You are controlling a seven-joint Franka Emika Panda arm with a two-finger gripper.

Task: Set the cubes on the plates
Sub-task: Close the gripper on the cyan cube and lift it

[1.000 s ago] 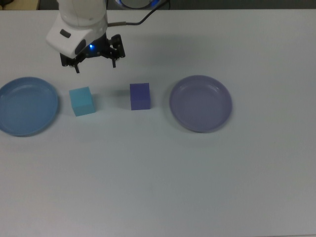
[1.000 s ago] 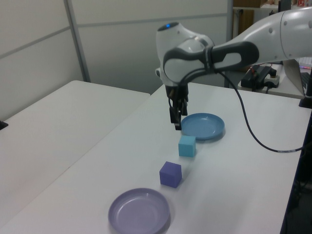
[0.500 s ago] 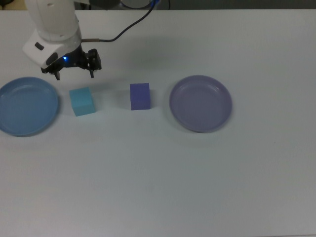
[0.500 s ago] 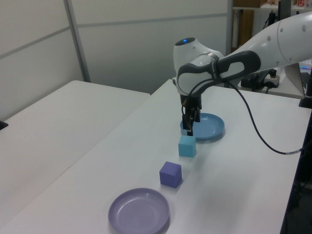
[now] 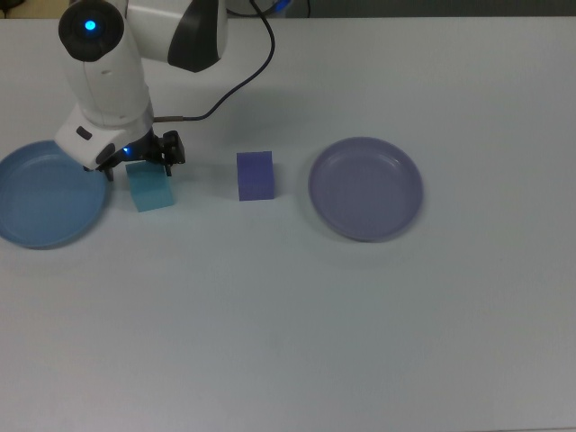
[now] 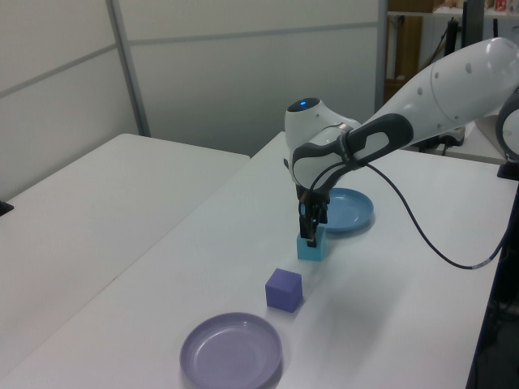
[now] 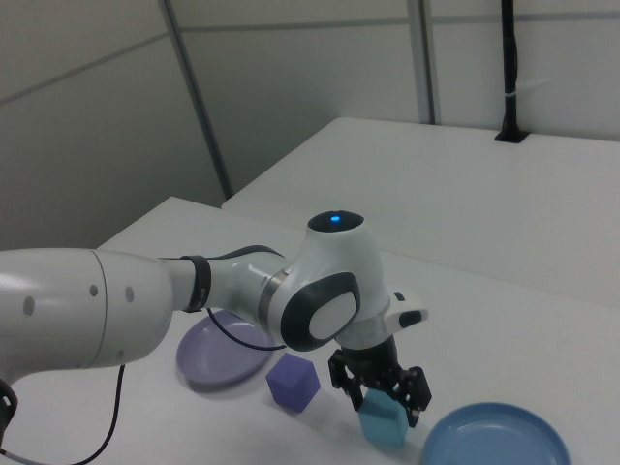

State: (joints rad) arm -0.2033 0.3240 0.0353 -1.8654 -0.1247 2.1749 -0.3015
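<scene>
Looking at the top view, you see the gripper (image 5: 138, 168) low over the turquoise cube (image 5: 150, 188), its fingers spread wide on either side of the cube's top and not closed on it. The cube rests on the table (image 5: 360, 324) just beside the sky blue plate (image 5: 36, 202). Near the middle you find the indigo cube (image 5: 255, 175), also on the table, with the lavender plate (image 5: 366, 188) to the top view's right of it.

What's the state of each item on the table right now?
gripper: open, fingers astride the cyan cube, not closed on it
cyan cube: on the table, beside the blue plate
indigo cube: on the table, untouched
blue plate: empty
lavender plate: empty
</scene>
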